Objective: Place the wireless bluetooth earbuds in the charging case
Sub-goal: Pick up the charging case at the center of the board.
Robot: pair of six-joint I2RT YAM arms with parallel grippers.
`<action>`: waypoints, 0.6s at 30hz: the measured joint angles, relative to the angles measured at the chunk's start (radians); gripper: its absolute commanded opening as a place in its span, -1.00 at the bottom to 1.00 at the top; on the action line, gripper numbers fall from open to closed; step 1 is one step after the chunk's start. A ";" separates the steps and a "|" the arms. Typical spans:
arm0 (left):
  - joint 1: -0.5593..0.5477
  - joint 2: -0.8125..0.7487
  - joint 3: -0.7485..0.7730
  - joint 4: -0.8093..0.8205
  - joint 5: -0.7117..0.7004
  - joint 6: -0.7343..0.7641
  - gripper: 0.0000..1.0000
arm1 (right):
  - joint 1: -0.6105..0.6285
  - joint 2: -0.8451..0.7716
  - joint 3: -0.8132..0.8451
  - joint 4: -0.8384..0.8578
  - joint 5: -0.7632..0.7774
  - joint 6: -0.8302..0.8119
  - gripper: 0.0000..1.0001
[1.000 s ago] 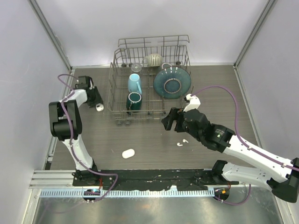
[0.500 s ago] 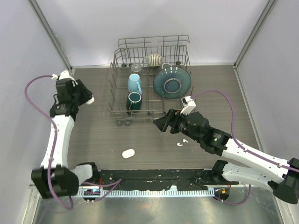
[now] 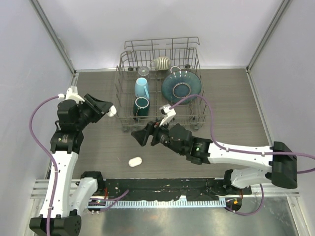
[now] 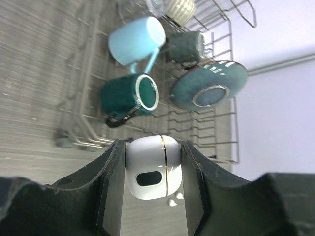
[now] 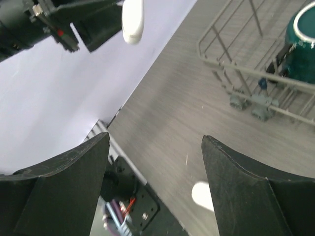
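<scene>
Over the counter (image 3: 98,147), seen from the top camera, the left tool (image 3: 109,109) has come up off the surface beside the dish rack (image 3: 119,73) and swung inward, carrying the white charging case (image 3: 112,111) clamped between its fingers. The right tool (image 3: 138,137) has travelled leftward from the spot where the earbuds lay; its jaws gape wide with nothing in them, and its arm now covers that spot. A white oval piece (image 3: 135,161), perhaps a second case, lies alone nearer the bases. So the case is raised and presented, but no earbud is picked up yet, and the right tool probably has to go back for one. From the left wrist, the fingers close snugly on the case (image 4: 150,172), its dark slot facing the lens. Two tiny white specks just below it, likely the earbuds (image 4: 172,202), rest on the counter. Beyond it the rack holds a light-blue mug (image 4: 135,42), a dark-green mug (image 4: 130,96) and a teal plate (image 4: 209,88). From the right wrist, the empty tool (image 5: 155,140) points at the held case (image 5: 132,19); the rack's corner sits close on its right and could snag a careless swing.
</scene>
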 measured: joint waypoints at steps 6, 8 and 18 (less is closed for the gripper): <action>-0.069 -0.001 -0.002 0.039 0.034 -0.085 -0.85 | 0.014 0.134 0.103 0.088 0.093 -0.096 0.67; -0.088 -0.002 -0.009 0.055 0.039 -0.109 -0.84 | 0.015 0.186 0.151 0.115 0.121 -0.137 0.67; -0.126 -0.005 -0.029 0.083 0.045 -0.155 -0.84 | 0.014 0.313 0.280 0.157 0.149 -0.231 0.53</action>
